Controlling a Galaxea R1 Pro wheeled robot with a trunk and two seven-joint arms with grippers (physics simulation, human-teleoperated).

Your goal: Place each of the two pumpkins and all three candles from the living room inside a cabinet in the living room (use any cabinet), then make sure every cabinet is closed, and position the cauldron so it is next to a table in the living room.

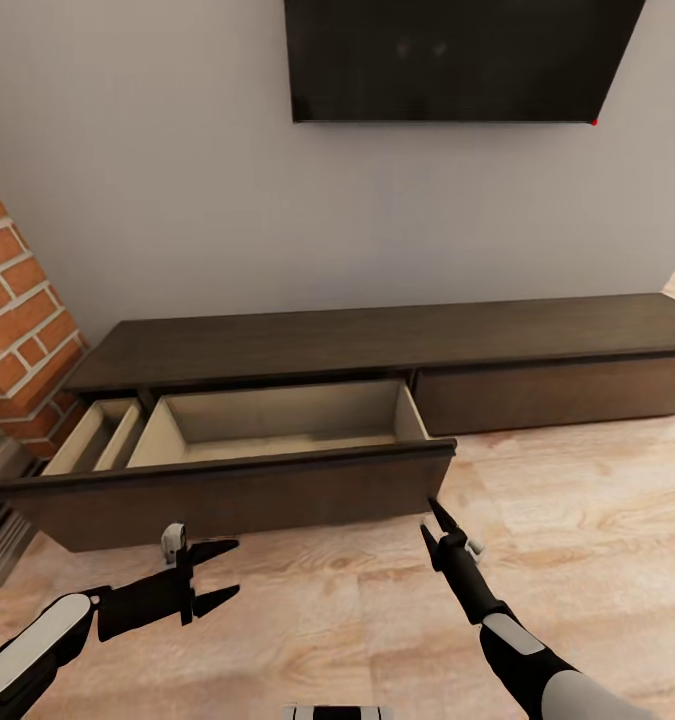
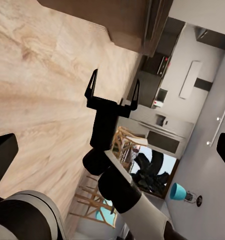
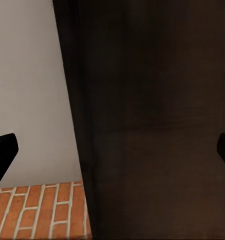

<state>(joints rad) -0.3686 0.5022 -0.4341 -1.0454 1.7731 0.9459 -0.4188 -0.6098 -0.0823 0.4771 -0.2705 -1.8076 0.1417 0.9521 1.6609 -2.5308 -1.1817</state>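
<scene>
Head view: the cabinet stands against the far wall; its left drawer is pulled out toward me, its light compartments empty. My left gripper hovers over the floor near the drawer front, jaws spread. My right gripper sits just beside the drawer's right corner, jaws spread.

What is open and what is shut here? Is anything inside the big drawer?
cabinet: left drawer pulled out, right drawer front shut.
open drawer: nothing in the parts that show.
left gripper: open, holding nothing, low over the floor.
right gripper: open, holding nothing, close to the open drawer's front corner.
TV: screen dark.
</scene>
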